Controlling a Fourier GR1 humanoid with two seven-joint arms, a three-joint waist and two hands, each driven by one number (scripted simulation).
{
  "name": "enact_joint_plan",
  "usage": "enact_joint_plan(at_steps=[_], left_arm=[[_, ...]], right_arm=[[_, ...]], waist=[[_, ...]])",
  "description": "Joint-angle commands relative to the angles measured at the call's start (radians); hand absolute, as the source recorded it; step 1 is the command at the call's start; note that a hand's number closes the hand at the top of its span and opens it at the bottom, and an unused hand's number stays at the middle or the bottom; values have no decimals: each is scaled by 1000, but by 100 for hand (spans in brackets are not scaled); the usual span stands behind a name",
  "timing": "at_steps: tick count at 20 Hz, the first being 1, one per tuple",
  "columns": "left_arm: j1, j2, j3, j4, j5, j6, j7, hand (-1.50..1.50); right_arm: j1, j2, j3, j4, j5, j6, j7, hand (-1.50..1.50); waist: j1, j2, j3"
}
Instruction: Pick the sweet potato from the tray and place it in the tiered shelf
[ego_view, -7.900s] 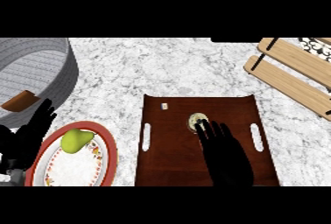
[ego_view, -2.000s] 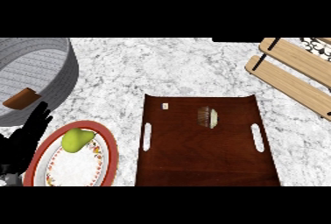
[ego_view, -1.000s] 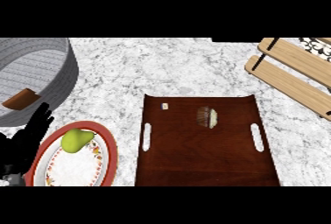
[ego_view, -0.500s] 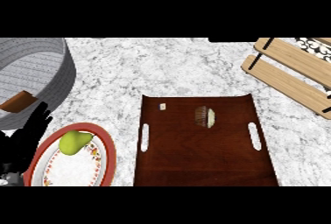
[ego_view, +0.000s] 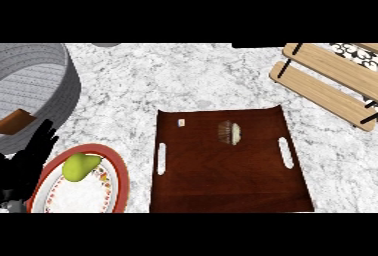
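Observation:
The sweet potato lies on the far half of the brown tray; it shows as a small pale and brown shape that looks partly sunk into the tray's surface. The wooden tiered shelf stands at the upper right, apart from the tray. My left hand rests open at the left edge, fingers up, beside the plate. My right hand shows nowhere in the head view.
A red-rimmed plate with a green pear sits at the lower left. A large grey pot fills the upper left corner. A small white tag lies on the tray's far left corner.
My right hand, which lay over the sweet potato on the tray 7.9 s ago, has left the view. The sweet potato stays on the tray. The left hand has hardly moved.

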Motion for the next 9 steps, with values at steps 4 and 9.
enact_joint_plan(at_steps=[4,9], left_arm=[[21,17,33,-22,19,-4,9,0],[33,-5,21,-11,-3,14,-10,0]], right_arm=[[182,-188,-313,-110,-190,344,131,-150],[256,-299,-592,-67,-330,548,149,-150]], waist=[[-35,-8,1],[-37,-6,1]])
